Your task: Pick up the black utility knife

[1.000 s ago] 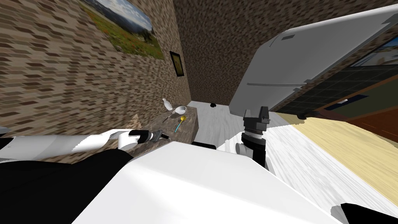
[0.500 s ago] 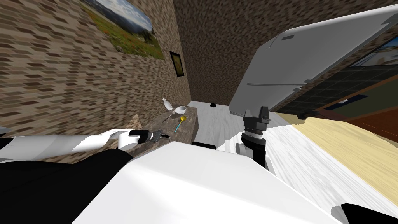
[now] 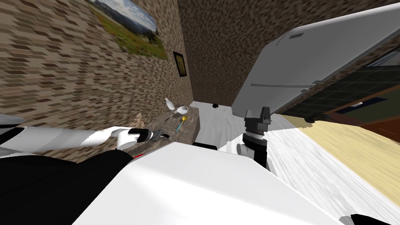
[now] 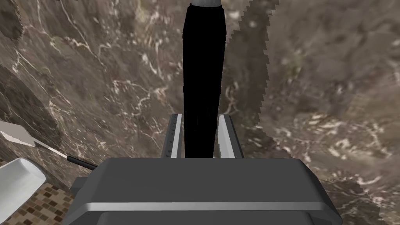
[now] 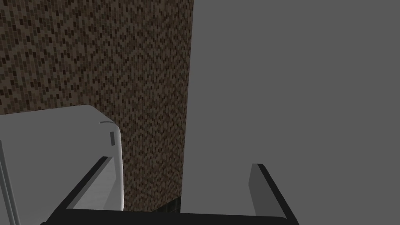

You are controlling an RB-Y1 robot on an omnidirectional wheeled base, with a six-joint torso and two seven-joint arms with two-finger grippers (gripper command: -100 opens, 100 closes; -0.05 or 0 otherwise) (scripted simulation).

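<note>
No legible text, label, brand, number or sign on any surface.

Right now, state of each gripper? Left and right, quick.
Left gripper: shut on the black utility knife.
Right gripper: open, holding nothing.

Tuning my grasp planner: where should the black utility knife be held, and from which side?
Grip the black utility knife across its narrow body, at the end away from the grey tip, coming in along its length. It is long, slim and straight-sided, so the left hand presses flat on both sides.
</note>
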